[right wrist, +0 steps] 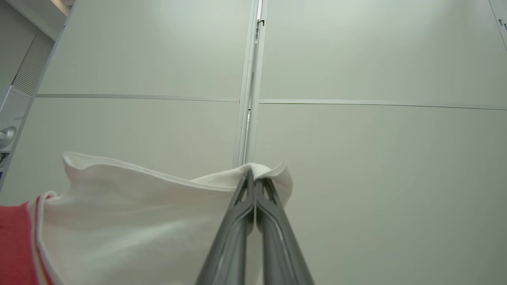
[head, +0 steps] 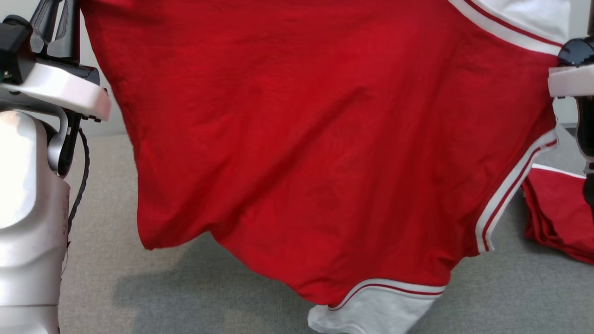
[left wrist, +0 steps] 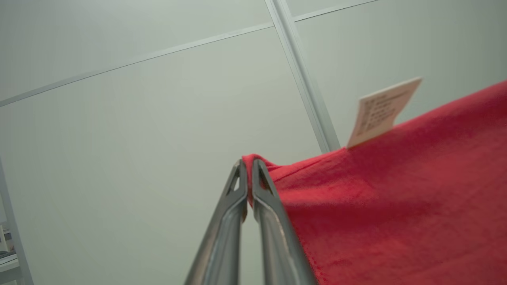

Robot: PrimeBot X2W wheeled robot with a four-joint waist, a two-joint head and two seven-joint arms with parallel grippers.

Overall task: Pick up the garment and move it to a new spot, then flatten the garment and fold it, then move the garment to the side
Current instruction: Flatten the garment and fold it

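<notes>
Left jaws and right jaws pinched shut on my red, white-trimmed fabric garment (head: 297,139), hoisted mid-move; next, lay it flat.

left forearm (head: 28,208): glossy silver-white shell | wrist housing (head: 14,51): black | cable (head: 82,176): black, looped | left end effector (left wrist: 248,162): long grey tapered fingers

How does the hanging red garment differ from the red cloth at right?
The red, white-trimmed garment hangs spread between the left gripper and right gripper; the red cloth lies folded on the grey surface. The garment shows white panels, the cloth a thin white edge. Both are red.
</notes>
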